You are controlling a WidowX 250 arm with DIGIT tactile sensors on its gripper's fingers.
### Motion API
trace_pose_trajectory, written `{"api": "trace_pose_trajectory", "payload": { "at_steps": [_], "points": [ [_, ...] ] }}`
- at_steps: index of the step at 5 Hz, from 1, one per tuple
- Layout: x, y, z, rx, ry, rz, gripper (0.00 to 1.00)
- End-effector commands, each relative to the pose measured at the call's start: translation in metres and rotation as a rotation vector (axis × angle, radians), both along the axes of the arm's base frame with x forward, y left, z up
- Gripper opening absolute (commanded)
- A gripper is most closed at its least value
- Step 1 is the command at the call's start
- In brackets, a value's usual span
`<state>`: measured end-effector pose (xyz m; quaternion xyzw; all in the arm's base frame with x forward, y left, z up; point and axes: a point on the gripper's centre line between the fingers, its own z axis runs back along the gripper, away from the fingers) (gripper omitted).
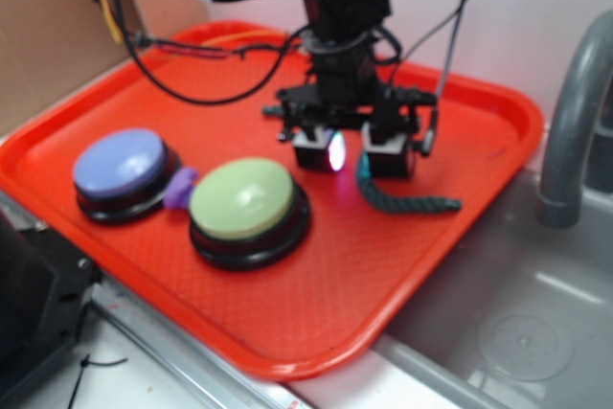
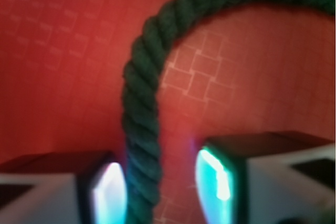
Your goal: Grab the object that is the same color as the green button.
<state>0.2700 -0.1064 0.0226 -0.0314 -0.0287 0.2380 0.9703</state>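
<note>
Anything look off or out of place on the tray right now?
Nothing damaged or spilled. The green rope sits off-center in the open gripper, hugging one finger. A small purple lump is wedged between the two buttons.

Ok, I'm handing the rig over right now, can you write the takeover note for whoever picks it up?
Gripper: open, down at the tray, jaws on either side of a middle stretch of the green rope. The rope sits close to one jaw with a gap to the other.
Rope: lying on the red tray, curving away from the gripper toward the sink side.
Green button: near the tray's front, beside the blue-purple button; a small purple lump lies between them.
Done: the approach and lining up on the rope.
Left: shut the jaws and lift.
</note>
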Motion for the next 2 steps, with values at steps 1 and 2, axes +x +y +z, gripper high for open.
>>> {"api": "trace_pose_trajectory", "payload": {
  "at_steps": [1,2],
  "points": [
    [0.012,0.008,0.016,-0.013,-0.045,0.013,0.00],
    [0.014,0.022,0.039,-0.002,-0.065,-0.019,0.00]
  ]
}}
